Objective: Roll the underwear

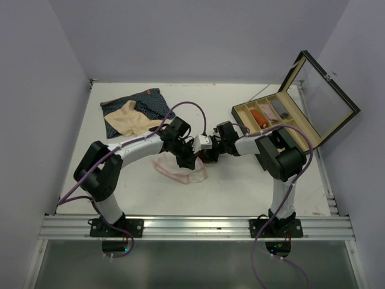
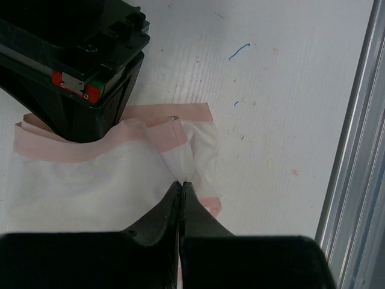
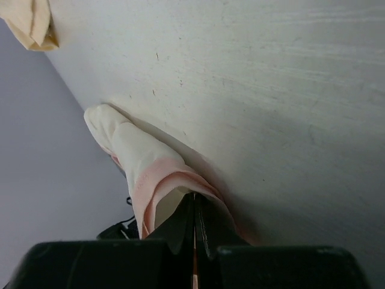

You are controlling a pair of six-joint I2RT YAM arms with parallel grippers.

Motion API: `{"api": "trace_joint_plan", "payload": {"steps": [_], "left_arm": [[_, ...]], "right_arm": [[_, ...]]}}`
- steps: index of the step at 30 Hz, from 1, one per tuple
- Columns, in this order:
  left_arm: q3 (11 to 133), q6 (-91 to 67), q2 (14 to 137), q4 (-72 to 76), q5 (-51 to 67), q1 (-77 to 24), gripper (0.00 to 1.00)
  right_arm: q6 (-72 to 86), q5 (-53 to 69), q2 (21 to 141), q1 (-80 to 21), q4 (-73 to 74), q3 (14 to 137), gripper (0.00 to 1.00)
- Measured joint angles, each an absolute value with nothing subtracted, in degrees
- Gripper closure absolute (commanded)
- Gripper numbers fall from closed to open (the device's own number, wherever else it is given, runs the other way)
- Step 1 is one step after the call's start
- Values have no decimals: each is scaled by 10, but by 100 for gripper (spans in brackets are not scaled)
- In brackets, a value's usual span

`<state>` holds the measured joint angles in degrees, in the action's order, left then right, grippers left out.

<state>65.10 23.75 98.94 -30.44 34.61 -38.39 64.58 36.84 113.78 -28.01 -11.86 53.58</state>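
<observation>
Overhead, my wrists (image 1: 201, 144) hide where left jaws and right jaws clamp the pink-and-white underwear (image 2: 114, 174). Scuffed white counter (image 1: 240, 186) beneath, lilac walls (image 1: 180, 36) around.

Your left gripper (image 2: 182, 188), at six o'clock, has its jaws pressed together on a pucker of the pink-and-white garment (image 2: 90, 180). At ten o'clock the right gripper (image 2: 87, 120) sits on its pink band. A metal rail (image 2: 355, 150) runs at three o'clock.
</observation>
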Motion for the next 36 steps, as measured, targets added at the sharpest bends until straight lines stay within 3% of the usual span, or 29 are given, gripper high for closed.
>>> {"api": "trace_joint_plan", "payload": {"steps": [14, 26, 36], "left_arm": [[651, 231, 962, -303, 357, -347, 100], [651, 230, 960, -303, 374, -347, 100], [651, 231, 960, -303, 386, -351, 100]], "right_arm": [[521, 365, 1112, -276, 131, 622, 92], [417, 366, 1048, -232, 251, 627, 99], [366, 363, 1065, -239, 276, 606, 100]]}}
